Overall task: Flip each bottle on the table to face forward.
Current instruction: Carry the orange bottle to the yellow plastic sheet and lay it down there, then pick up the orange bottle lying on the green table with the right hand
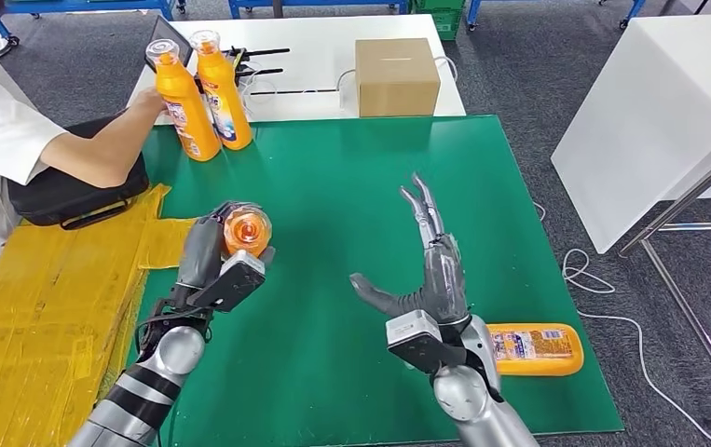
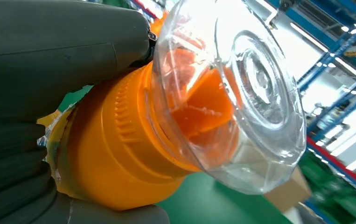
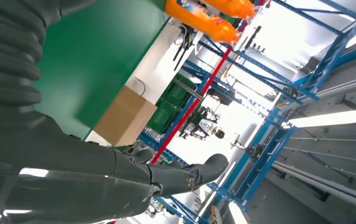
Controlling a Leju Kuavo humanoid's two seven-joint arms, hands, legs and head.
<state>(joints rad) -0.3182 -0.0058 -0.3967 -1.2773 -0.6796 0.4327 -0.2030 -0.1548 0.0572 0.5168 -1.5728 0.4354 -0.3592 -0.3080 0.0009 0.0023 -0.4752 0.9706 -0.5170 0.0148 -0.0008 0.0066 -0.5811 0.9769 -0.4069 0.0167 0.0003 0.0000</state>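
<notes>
The left hand (image 1: 213, 264) holds an orange bottle (image 1: 246, 230) tilted above the green bench (image 1: 333, 233), gripping it around the body and neck, with the clear cap (image 2: 241, 93) pointing up toward the head camera; its long axis is tipped well away from vertical. The main risk is a slip: the fingers wrap a smooth, rounded plastic shoulder, and if the bottle is set down off-vertical or let go too soon it may topple onto the mat. Which way its label faces cannot be told from these views, so it could be put down still turned the wrong way. The right hand (image 1: 426, 270) is spread wide and holds nothing, hovering over the bench; just beside its wrist a second bottle (image 1: 533, 348) lies flat on its side, long axis running left to right near the bench's front edge, where a careless sweep of that arm might push it off. Two more bottles (image 1: 204, 93) stand upright at the far left corner, where a person's hand (image 1: 151, 101) touches one, so reaching there could cause a collision.
</notes>
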